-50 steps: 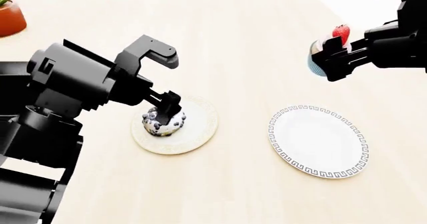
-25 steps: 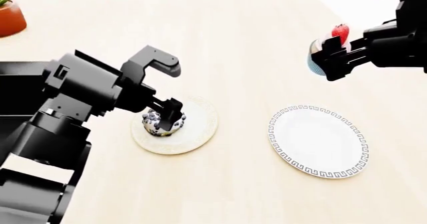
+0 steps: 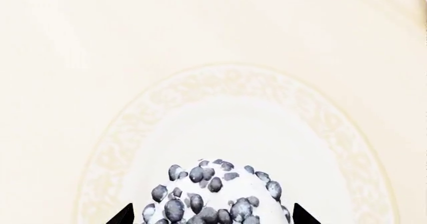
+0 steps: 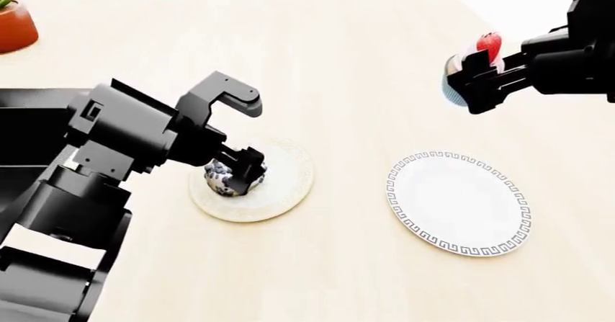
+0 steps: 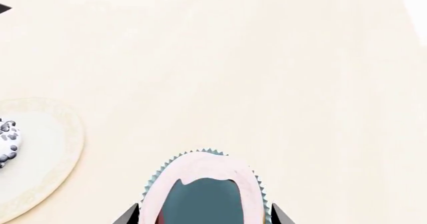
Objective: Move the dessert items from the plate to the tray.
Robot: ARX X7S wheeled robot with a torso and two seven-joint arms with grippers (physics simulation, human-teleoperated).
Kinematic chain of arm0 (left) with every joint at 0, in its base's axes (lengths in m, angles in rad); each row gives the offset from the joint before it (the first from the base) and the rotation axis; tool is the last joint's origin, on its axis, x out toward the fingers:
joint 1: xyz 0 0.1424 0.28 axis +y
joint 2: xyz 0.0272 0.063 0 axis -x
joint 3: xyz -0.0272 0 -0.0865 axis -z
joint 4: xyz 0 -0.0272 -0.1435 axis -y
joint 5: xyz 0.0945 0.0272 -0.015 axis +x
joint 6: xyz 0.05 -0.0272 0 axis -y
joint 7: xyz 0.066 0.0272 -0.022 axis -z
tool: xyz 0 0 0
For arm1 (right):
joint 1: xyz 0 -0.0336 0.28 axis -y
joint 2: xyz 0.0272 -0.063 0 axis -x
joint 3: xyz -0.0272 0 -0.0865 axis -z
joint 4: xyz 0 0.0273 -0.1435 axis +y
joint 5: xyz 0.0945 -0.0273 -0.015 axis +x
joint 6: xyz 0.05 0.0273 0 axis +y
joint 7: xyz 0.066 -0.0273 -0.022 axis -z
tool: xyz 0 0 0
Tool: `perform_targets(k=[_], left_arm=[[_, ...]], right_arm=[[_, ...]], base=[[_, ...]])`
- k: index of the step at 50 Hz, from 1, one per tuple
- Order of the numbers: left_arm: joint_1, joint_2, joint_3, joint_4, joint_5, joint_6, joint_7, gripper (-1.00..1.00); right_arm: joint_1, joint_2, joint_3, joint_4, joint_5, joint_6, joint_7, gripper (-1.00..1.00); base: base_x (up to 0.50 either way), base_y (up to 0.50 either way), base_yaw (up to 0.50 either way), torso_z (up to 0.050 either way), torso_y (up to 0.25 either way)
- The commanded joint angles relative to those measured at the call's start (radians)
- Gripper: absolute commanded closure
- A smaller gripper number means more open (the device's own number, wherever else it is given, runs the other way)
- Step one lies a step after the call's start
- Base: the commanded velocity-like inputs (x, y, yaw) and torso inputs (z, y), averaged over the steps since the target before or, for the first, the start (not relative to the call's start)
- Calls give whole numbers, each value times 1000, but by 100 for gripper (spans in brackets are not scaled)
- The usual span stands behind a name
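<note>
The white-iced doughnut (image 4: 230,181) with dark chips sits on a cream plate (image 4: 288,186). My left gripper (image 4: 242,165) is lowered over it. In the left wrist view the doughnut (image 3: 213,194) fills the space between the two fingertips of my left gripper (image 3: 210,218), with a thin gap at each side, so it is open. My right gripper (image 4: 473,84) hangs high at the right, shut on the blue-cased cupcake (image 4: 459,77) with its strawberry (image 4: 489,45). The cupcake (image 5: 200,184) shows between the right gripper's (image 5: 205,215) tips. A dark tray edge (image 4: 24,99) shows far left, mostly behind my arm.
A white plate with a black key-pattern rim (image 4: 461,207) lies at the front right with nothing on it. A terracotta plant pot (image 4: 11,25) stands at the back left corner. The table's far edge runs along the top of the head view.
My left arm has swung in and lowered its gripper closer round the doughnut, which stays on the cream plate. The right gripper with the cupcake has risen very slightly.
</note>
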Motion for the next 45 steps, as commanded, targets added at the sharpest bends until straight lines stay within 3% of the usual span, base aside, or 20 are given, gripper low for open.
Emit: perform_targets(k=[1, 6, 7, 17, 26, 33, 45], left_arm=[[15, -14, 15, 34, -5, -1, 12, -100], [25, -19, 14, 51, -7, 15, 9, -100], [27, -19, 9, 55, -6, 20, 4, 100], [30, -19, -22, 51, -1, 53, -32, 100], [-131, -7, -222, 71, -21, -27, -113, 100], [-172, 9, -367, 145, -17, -96, -207, 100], [-180, 35, -426, 134, -9, -101, -262, 100]], right_arm=[[7, -1, -3, 2, -15, -3, -7, 100], [5, -1, -3, 8, -18, -9, -6, 100], [5, -1, -3, 10, -18, -10, -4, 100], [6, -5, -1, 18, -19, -16, 8, 100], [1, 7, 32, 1, 0, -36, 50, 100], [-68, 32, 112, -68, 35, -120, 205, 100], [-105, 38, 156, -91, 63, -167, 269, 100]], base=[[0, 0, 0, 0, 0], [0, 0, 0, 0, 0], [0, 0, 0, 0, 0], [0, 0, 0, 0, 0], [0, 0, 0, 0, 0], [0, 0, 0, 0, 0], [0, 0, 0, 0, 0]])
